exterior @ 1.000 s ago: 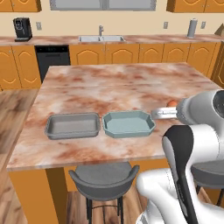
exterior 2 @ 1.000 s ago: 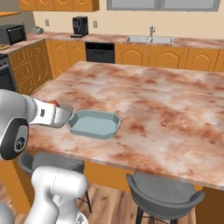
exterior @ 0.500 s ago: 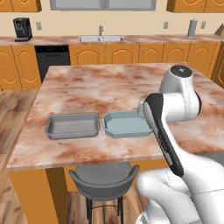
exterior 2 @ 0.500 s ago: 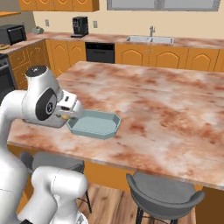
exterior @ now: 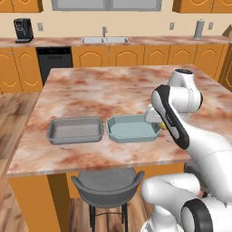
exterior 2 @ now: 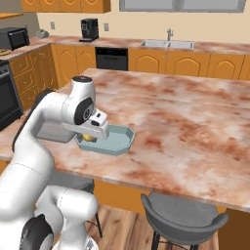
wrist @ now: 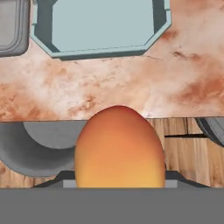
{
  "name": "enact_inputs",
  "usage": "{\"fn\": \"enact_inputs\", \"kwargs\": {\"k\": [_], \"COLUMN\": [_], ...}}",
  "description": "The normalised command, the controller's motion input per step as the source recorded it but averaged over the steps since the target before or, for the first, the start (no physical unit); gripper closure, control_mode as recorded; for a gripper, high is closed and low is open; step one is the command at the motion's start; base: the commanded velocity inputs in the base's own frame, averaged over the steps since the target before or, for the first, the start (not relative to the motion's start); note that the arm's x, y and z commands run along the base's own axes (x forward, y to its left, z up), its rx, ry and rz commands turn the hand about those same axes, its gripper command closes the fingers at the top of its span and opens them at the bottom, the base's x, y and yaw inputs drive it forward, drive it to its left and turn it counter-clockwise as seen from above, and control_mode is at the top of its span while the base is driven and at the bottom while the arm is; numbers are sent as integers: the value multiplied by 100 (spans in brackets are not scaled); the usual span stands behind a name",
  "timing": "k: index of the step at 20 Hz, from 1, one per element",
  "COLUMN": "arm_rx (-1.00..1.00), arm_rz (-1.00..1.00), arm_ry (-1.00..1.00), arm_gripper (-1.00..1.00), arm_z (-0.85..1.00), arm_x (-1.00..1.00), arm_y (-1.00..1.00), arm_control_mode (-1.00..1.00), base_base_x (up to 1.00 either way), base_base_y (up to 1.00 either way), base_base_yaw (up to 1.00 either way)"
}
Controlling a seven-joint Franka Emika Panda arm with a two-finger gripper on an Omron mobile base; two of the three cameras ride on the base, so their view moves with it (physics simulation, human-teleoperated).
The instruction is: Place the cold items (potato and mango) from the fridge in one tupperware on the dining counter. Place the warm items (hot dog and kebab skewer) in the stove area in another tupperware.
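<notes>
An orange-yellow mango fills the lower middle of the hand view, and my gripper is shut on it, with the fingers showing on both sides of the fruit. In the right base view the mango peeks out under the hand. The gripper hangs low at the right end of the light blue tupperware, by its rim. A grey tupperware lies just left of the blue one on the dining counter. Both containers look empty. The potato, hot dog and kebab skewer are out of view.
A grey stool stands under the counter's near edge, and another stool sits further along it. Along the back wall run orange cabinets, a sink and a coffee machine. Marble surface stretches beyond the containers.
The arm has swung from the counter's right side in to the blue tupperware's right end, carrying the mango. The containers have not moved.
</notes>
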Motion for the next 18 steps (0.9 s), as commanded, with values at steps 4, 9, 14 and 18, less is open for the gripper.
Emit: {"fn": "enact_inputs", "kwargs": {"k": [4, 9, 14, 18], "arm_rx": [8, 0, 0, 0], "arm_rz": [6, 1, 0, 0], "arm_ry": [7, 7, 15, 17], "arm_gripper": [100, 100, 100, 100], "arm_z": [-38, -30, -30, -32], "arm_x": [67, 71, 74, 62], "arm_y": [-41, -4, 11, 9], "arm_control_mode": [-100, -100, -100, -100], "base_base_x": [0, 0, 0, 0], "base_base_y": [0, 0, 0, 0], "base_base_yaw": [0, 0, 0, 0]}}
